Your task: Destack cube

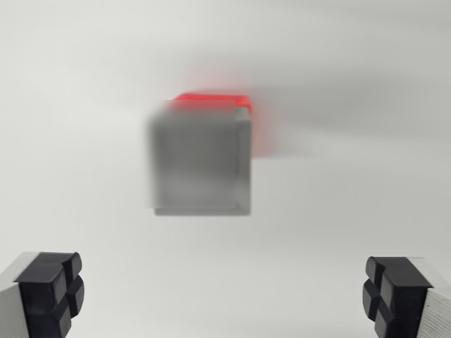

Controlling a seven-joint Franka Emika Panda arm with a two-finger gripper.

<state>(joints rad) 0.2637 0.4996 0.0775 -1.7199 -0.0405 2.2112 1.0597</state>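
Two cubes are seen from above on a plain white surface, both blurred: one grey square-faced cube is stacked on one red cube, of which only a strip along the far edge and the wrist view's right side is shown. No container is shown. The gripper is held spread wide, nothing clasped; two black ridged fingertip pads are counted, well apart from the stack.
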